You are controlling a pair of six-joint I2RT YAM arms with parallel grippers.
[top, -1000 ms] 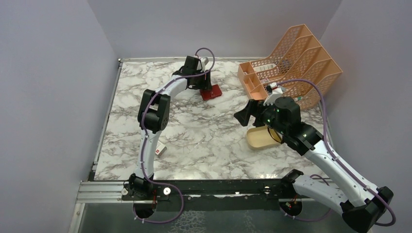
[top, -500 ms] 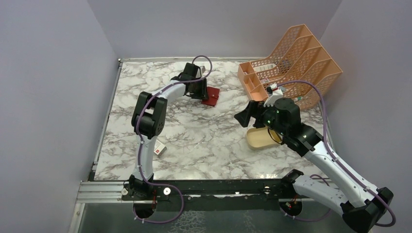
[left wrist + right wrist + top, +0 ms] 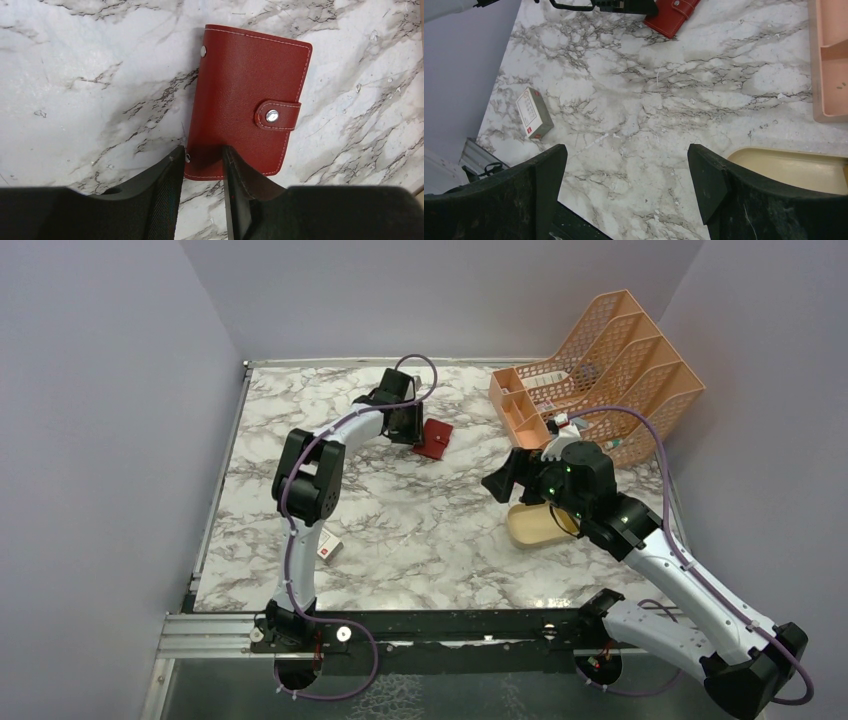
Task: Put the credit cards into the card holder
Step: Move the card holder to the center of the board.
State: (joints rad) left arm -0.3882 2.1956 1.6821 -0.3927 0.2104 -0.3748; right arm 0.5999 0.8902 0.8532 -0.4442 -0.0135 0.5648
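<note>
Presently the left gripper has its jaws narrowed about the near-left corner of the dark red leather-like bifold card holder; whether they truly clamp it cannot be told. The holder lies closed, snap tab fastened, on the far middle of the white marble-patterned table. The right gripper hangs with jaws spread wide and nothing between them, beside the beige oval tray. A small white box lies well apart, near the left edge.
</note>
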